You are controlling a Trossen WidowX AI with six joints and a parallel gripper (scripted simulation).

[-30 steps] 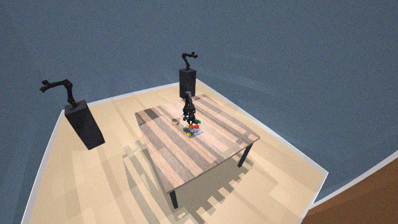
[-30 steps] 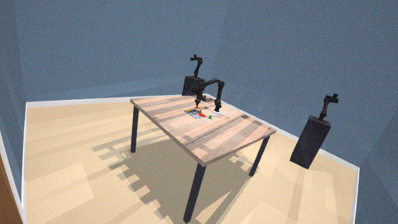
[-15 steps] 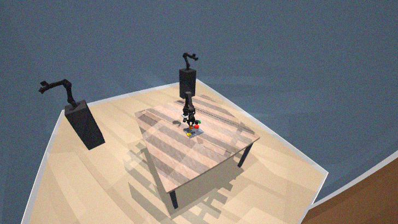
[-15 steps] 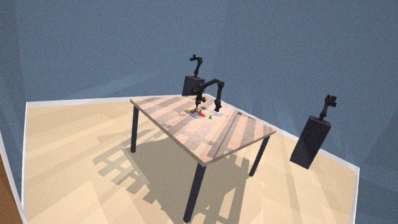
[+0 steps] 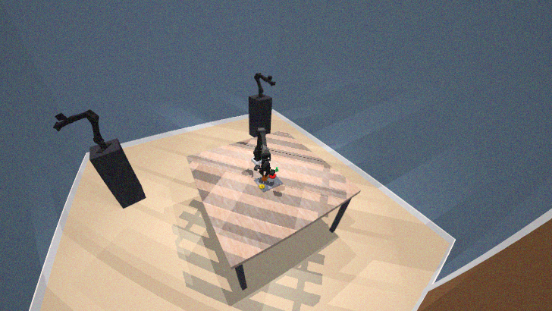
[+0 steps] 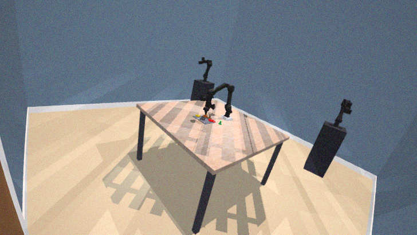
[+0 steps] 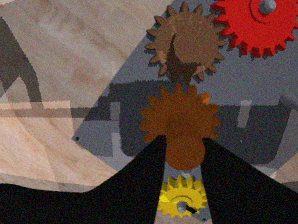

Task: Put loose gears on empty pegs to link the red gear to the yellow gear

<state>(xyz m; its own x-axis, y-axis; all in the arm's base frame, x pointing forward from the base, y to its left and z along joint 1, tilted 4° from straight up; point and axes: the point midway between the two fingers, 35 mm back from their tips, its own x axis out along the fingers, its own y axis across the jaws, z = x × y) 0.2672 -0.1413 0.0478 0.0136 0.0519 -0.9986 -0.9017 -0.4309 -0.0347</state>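
Gripper first, nearest the work: it's clamped on the orange gear, fingers either side of its round grip, over the grey board. Can't tell from here whether the gear's on a peg or just above one.

Step in hand, AFAICT: placing the link btwn the brown gear and the yellow gear. Brown is on the board next to the red gear, teeth looking meshed or v. close.

Next move wants care — line up bore w/ peg, ease down, let teeth slot in on both sides, press till flat. Then open up, lift straight & get clear. Risk: teeth landing on teeth, gear riding up tilted.

Farther off, the green gear stands on the table, prob. a spare.
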